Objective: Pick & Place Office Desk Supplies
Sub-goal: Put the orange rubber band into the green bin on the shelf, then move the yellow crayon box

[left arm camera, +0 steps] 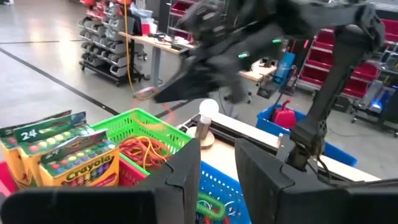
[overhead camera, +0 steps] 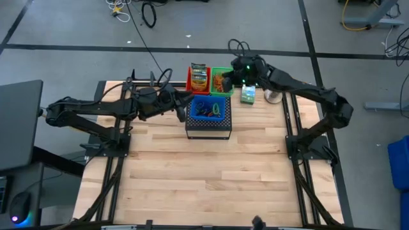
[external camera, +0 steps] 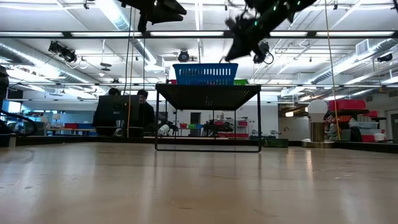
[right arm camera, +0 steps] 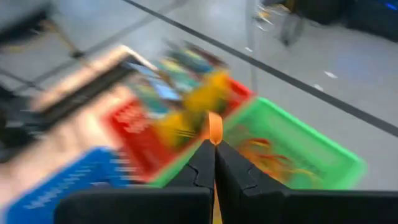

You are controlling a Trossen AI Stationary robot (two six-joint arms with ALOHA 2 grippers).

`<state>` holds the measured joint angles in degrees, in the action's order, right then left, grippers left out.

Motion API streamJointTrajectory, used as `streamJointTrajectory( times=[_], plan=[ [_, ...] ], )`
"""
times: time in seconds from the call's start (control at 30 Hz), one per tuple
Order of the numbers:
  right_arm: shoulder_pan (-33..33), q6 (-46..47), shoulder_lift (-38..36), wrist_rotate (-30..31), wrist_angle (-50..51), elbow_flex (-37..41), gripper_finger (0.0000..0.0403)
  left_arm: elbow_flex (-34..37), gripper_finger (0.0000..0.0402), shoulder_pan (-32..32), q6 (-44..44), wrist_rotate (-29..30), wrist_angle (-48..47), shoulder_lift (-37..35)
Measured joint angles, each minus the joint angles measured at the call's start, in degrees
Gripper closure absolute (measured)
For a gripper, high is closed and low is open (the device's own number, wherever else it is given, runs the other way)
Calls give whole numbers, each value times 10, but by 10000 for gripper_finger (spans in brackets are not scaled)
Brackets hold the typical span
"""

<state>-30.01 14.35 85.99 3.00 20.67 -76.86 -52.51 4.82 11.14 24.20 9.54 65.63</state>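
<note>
Wooden planks form the tabletop (overhead camera: pixel 192 172), bare over most of its near part; all the goods are gathered at its far edge, within reach of both my arms. A big black perforated platform on thin wire legs stands there as a plinth, with a blue basket (overhead camera: pixel 209 108) on top holding small thick coloured loops (overhead camera: pixel 211 110). Behind it sit a red basket (overhead camera: pixel 199 79) with crayon boxes (left arm camera: pixel 59 155) and a green basket (overhead camera: pixel 222 82) filled with thin orange and red rubber bands (left arm camera: pixel 144 149). One green-white box (overhead camera: pixel 248 95) lies just beside the green basket, and a white ball on a stand (overhead camera: pixel 273 96) is next to it.

My right claw (right arm camera: pixel 215 144) hangs above the green basket, clenched on a single orange rubber band (right arm camera: pixel 215 127), which shows as a thin strip pinched between the closed fingers. I judge the band is held high so that it lifts clear of the tangle below.

My left claw (left arm camera: pixel 217 165) hovers at the near-left corner of the blue basket, its fingers (left arm camera: pixel 183 174) parted with nothing between them. A green loop (left arm camera: pixel 208 204) lies in the right part of the basket, away from this claw, which has either let go there or is yet to line up over it; I cannot tell which.

Beyond the tabletop, people sit at a desk in the open workshop.
</note>
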Motion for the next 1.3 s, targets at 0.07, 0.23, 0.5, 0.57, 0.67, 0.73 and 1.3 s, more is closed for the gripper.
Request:
streamJointTrajectory(
  times=[0.07,0.23,0.5,0.57,0.67,0.73,1.3],
  plan=[
    [-26,-8,22,-1,4,0,399,0,293,0,0,-4,0,3],
    [-56,-18,74,-18,13,1,378,0,293,0,0,-5,0,3],
    [-59,-15,31,-17,31,1,254,0,293,0,0,-3,-1,3],
    [-67,-16,11,-18,38,1,225,0,293,0,0,-3,-1,3],
    [-83,-21,-19,-17,60,1,198,0,293,1,-5,-3,-1,3],
    [-101,-42,-38,-18,83,0,195,0,293,1,-6,-3,-1,3],
    [-217,-94,55,-60,144,94,397,0,293,0,-5,-9,-2,3]
  ],
)
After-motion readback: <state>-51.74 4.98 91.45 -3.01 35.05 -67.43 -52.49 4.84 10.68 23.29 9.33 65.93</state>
